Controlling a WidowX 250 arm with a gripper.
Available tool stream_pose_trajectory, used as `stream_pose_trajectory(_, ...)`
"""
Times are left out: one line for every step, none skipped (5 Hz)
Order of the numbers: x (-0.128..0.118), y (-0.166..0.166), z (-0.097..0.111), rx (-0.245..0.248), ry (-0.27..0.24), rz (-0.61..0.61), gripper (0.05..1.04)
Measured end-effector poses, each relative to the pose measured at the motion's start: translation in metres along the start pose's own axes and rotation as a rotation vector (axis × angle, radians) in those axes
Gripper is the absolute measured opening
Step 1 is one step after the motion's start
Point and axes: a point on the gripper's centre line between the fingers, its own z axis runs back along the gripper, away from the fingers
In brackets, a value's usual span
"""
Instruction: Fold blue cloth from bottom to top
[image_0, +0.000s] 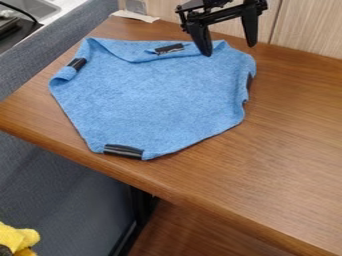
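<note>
My gripper (230, 49) hangs from the top edge of the camera view, over the cloth's upper right edge, with its two fingers spread wide and nothing between them. The blue cloth (157, 95) lies mostly flat on the wooden table (294, 130). Black strips sit at its edges: one at the bottom, one at the upper left, one near the top and one at the right. Its top edge is partly turned over, and the upper left corner is curled. The left fingertip overlaps the cloth's top edge in the view; whether it touches cannot be told.
A light wood panel (307, 25) stands behind the table. At the table's back left corner lies a whitish scrap (135, 16). A grey padded surface (60, 190) runs along the left, with a yellow toy (17, 237) at the lower left.
</note>
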Motion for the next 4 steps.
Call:
stream_pose_trajectory(-0.004,0.006,-0.013,0.011,0.036,0.020,1.001)
stream_pose_trajectory(-0.019,0.016,-0.015,0.033,0.040,0.071,1.001)
stream_pose_trajectory(-0.025,0.026,-0.001,0.041,-0.009,0.133,1.001)
stream_pose_trajectory(-0.038,0.039,0.010,0.085,-0.079,0.238,1.001)
